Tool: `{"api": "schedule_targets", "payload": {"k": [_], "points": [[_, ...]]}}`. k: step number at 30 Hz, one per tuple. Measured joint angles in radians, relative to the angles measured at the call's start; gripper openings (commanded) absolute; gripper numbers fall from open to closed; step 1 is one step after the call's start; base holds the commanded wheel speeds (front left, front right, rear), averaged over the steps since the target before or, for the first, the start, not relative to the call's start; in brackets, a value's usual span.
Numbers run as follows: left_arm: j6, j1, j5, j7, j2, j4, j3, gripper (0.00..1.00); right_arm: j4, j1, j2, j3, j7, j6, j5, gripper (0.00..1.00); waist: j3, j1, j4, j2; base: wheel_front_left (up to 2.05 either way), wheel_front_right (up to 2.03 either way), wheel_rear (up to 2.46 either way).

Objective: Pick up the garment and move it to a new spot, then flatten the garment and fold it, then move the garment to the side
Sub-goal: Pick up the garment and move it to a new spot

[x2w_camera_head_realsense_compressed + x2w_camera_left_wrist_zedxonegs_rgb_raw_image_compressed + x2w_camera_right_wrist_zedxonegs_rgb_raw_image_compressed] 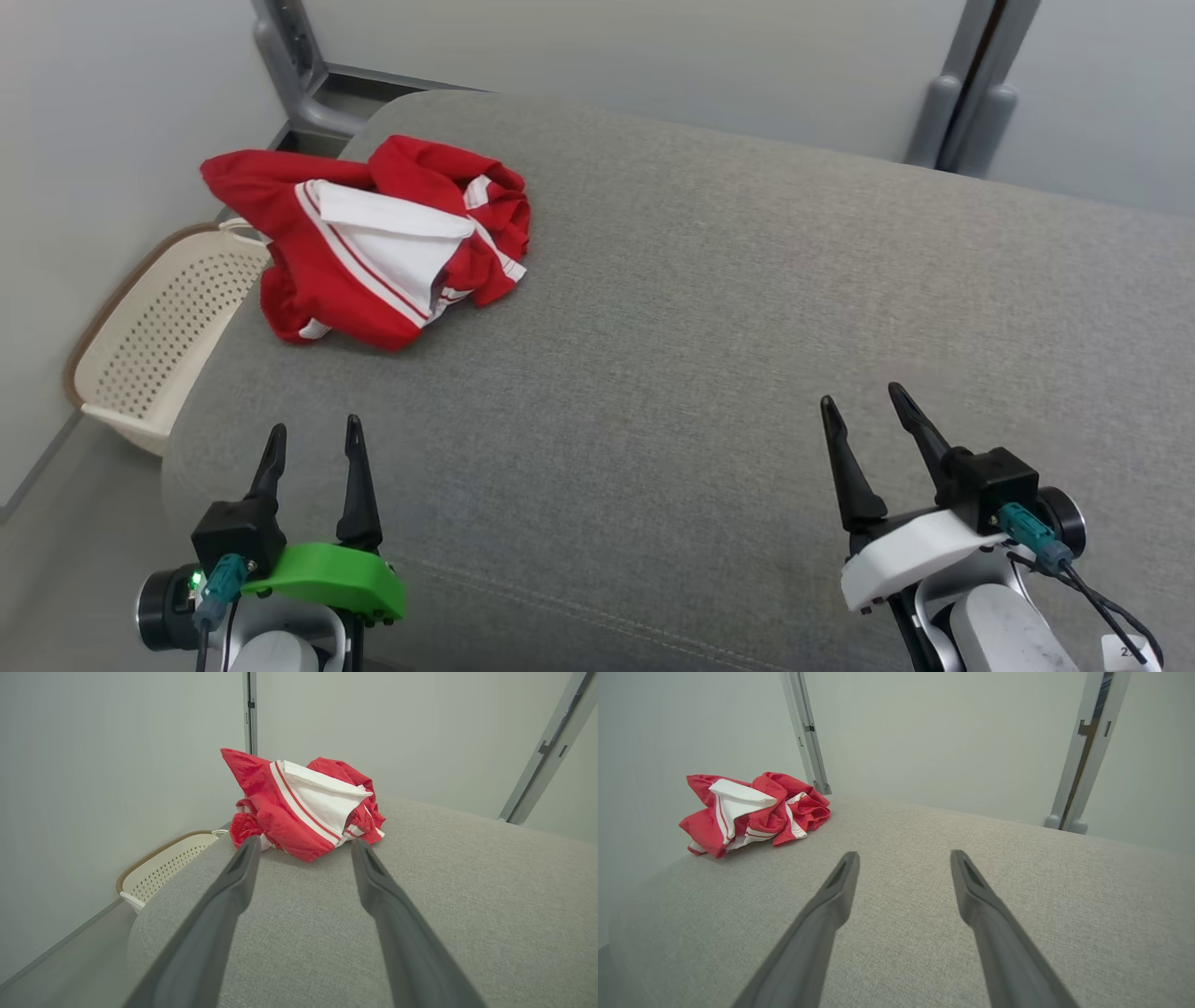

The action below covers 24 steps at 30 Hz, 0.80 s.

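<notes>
The left fingers [355,476] and the right fingers [843,457] stand spread apart and hold nothing, low over the near side of the grey cushion [700,327]. The red-and-white garment [373,243] lies crumpled at the cushion's far left corner, well apart from both. A cream basket [159,336] sits beside that edge.

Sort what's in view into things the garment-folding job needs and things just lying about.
For the job: red and white garment, crumpled at the far left of the grey cushion; left gripper, open and empty; right gripper, open and empty.
Lying about: cream perforated basket on the floor beside the cushion; grey frame posts behind it.
</notes>
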<state>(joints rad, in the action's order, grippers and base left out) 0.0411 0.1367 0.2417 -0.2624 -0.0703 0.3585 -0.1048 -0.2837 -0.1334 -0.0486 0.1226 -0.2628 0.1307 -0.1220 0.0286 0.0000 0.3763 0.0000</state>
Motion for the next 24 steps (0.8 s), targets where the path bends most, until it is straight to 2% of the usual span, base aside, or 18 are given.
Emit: {"api": "schedule_targets", "payload": {"k": [8, 24], "points": [[0.0, -0.001, 0.006, 0.0, 0.002, -0.005, 0.001, 1.0, -0.006, -0.011, 0.0, 0.01, 0.0, 0.0, -0.004, 1.0, 0.014, 0.0, 0.055, 0.0, 0.0, 0.0, 0.0], [-0.005, 0.019, 0.011, 0.0, 0.001, -0.031, 0.007, 1.0, -0.01, -0.019, 0.0, 0.007, 0.0, 0.0, 0.001, 1.0, 0.046, -0.0001, 0.061, 0.0, 0.0, 0.0, 0.0]]}}
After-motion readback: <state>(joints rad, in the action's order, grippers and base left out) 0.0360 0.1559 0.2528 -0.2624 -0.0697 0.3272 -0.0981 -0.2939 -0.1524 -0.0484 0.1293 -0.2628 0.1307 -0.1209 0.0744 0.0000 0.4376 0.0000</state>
